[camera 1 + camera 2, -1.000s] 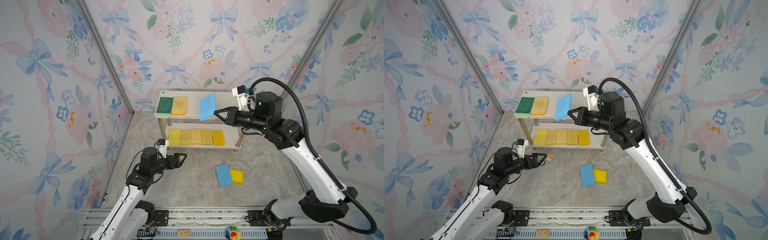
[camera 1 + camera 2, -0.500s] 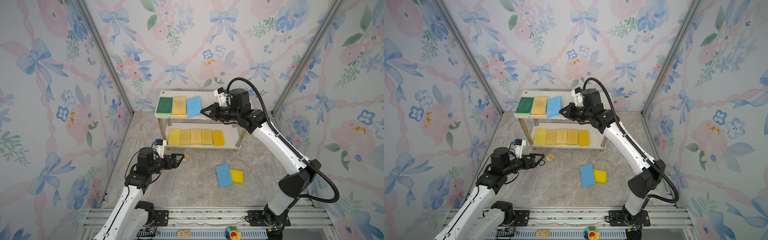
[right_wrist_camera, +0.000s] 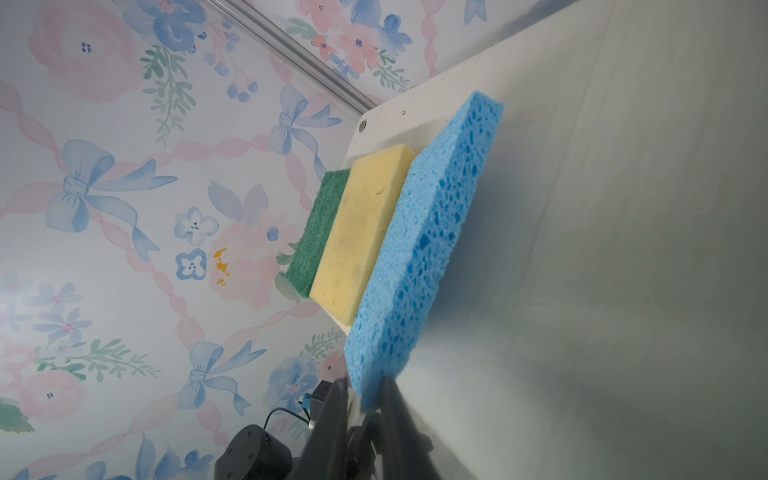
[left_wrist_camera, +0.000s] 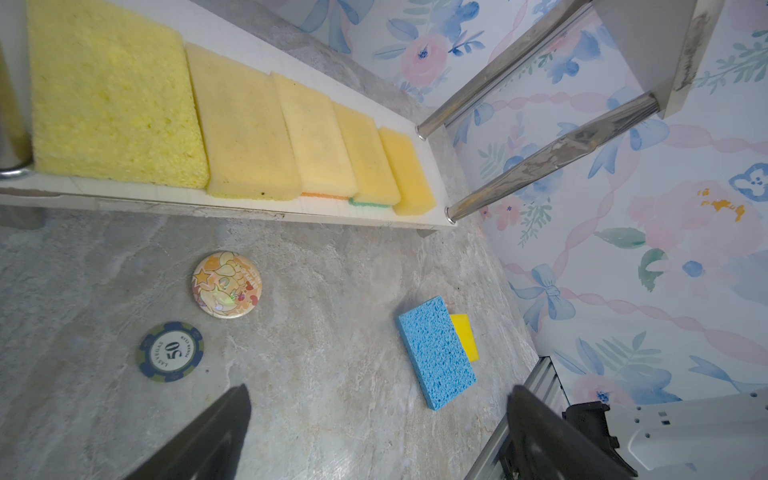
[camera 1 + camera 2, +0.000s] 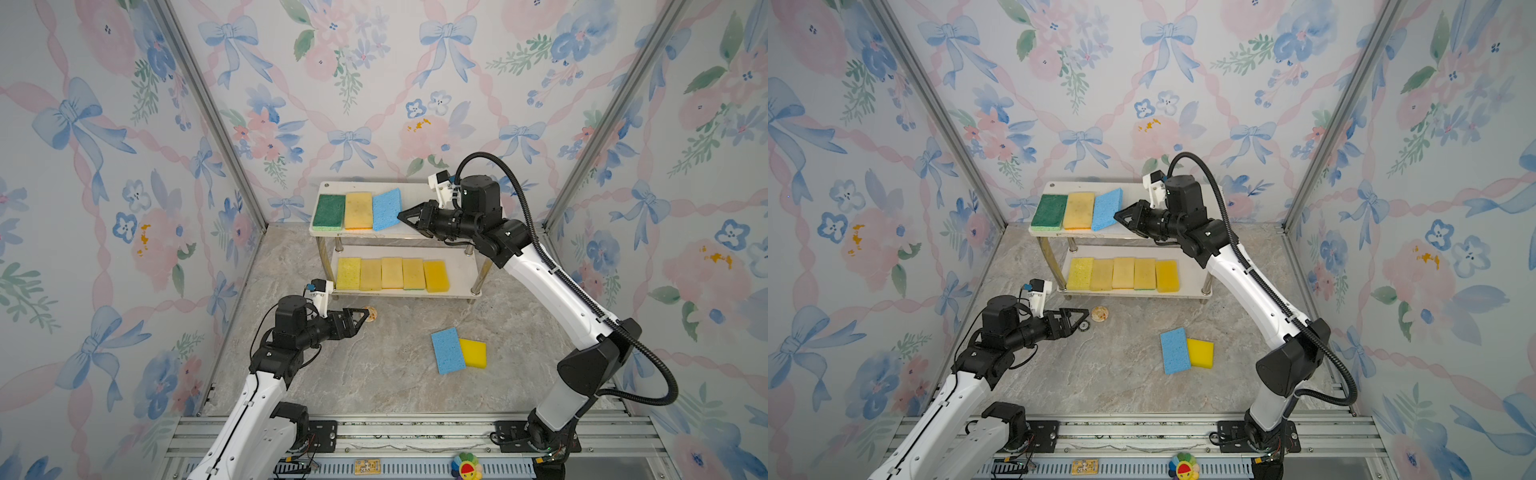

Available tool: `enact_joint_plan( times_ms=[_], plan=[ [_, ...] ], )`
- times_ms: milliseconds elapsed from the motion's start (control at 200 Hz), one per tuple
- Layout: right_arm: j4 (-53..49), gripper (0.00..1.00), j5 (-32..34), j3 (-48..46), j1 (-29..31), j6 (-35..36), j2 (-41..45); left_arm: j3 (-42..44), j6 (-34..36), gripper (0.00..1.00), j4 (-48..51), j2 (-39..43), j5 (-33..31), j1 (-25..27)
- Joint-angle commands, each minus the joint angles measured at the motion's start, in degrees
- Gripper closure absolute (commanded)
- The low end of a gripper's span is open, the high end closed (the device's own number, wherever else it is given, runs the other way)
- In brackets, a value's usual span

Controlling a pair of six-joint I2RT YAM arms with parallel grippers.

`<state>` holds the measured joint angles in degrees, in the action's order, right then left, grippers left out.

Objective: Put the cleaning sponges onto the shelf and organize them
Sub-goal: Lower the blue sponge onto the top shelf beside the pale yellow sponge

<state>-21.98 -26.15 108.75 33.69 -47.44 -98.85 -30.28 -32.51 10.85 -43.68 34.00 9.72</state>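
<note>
Blue sponge (image 5: 386, 209) corner in right gripper (image 5: 400, 215), arm outstretched.

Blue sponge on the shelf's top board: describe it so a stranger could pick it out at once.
Find the white two-tier shelf by the back wall and look at its top board. A green sponge, a yellow sponge and the blue sponge lie side by side there. It is the shelf's only blue one, skewed beside its straight neighbours, with the right gripper at its corner.
</note>
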Motion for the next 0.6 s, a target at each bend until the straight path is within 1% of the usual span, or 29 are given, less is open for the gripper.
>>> enact_joint_plan(
  times_ms=[0,75,170,290,445,595],
  plan=[
    [2.26,0.66,-0.89,-1.91,-0.03,-0.90,1.64,0.66,1.48,0.02,0.51,0.24,1.32,-0.40],
    [2.08,0.59,-1.07,-2.42,0.09,-0.88,2.06,0.67,1.41,0.02,0.54,0.23,1.31,-0.40],
    [0.67,0.56,-0.81,-2.08,0.09,-0.19,2.12,0.73,1.49,0.02,0.52,0.27,1.39,-0.38],
    [-3.73,0.52,1.40,-0.79,0.39,1.82,2.45,0.75,1.38,0.02,0.53,0.46,1.35,-0.40],
    [-10.89,0.41,4.26,2.41,1.76,6.12,1.93,0.71,1.33,0.02,0.49,0.36,1.48,-0.40],
    [-12.64,0.40,4.75,3.00,2.53,7.48,1.76,0.73,1.35,0.02,0.49,0.52,1.51,-0.40]
  ],
)
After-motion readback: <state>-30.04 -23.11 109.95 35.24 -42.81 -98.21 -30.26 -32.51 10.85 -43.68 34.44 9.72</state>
